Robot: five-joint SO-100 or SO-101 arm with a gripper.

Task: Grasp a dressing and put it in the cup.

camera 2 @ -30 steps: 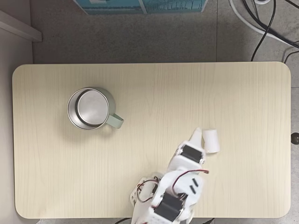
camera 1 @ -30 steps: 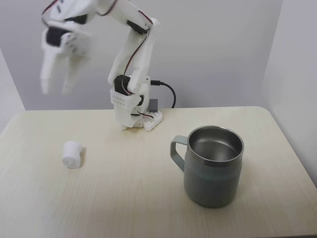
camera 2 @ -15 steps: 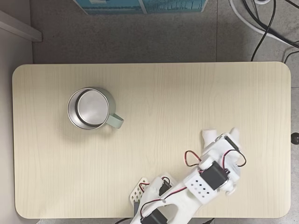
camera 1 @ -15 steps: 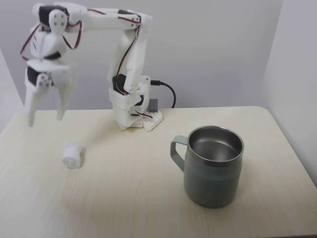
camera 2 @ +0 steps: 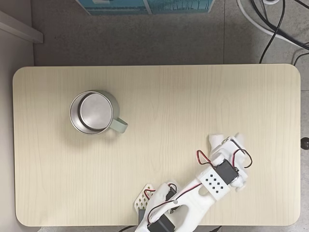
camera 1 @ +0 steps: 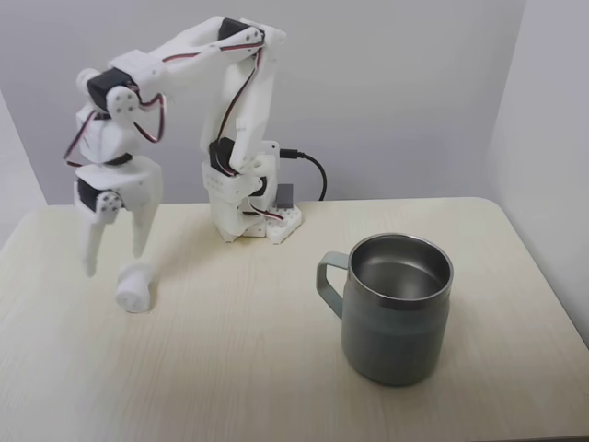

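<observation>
The dressing (camera 1: 135,287) is a small white roll lying on the left part of the wooden table; in the top-down fixed view the dressing (camera 2: 215,140) peeks out beside the arm's wrist. My white gripper (camera 1: 115,262) hangs open, fingers pointing down, just above the roll. One finger is over the roll and the other is to its left in the front fixed view. Seen from above, the gripper (camera 2: 228,143) partly covers the roll. The cup (camera 1: 396,345), a grey-green metal mug with its handle to the left, stands upright and empty at the right; from above the cup (camera 2: 72,115) sits at the table's left.
The arm's base (camera 1: 247,219) is fixed at the back middle of the table with a black cable (camera 1: 313,168) behind it. A grey wall stands close behind. From above, cables (camera 2: 270,29) and a blue box (camera 2: 145,6) lie on the floor beyond the table.
The open gripper has swung out to the dressing's side of the table and come down from high above to just over the roll. Dressing and cup have not moved.
</observation>
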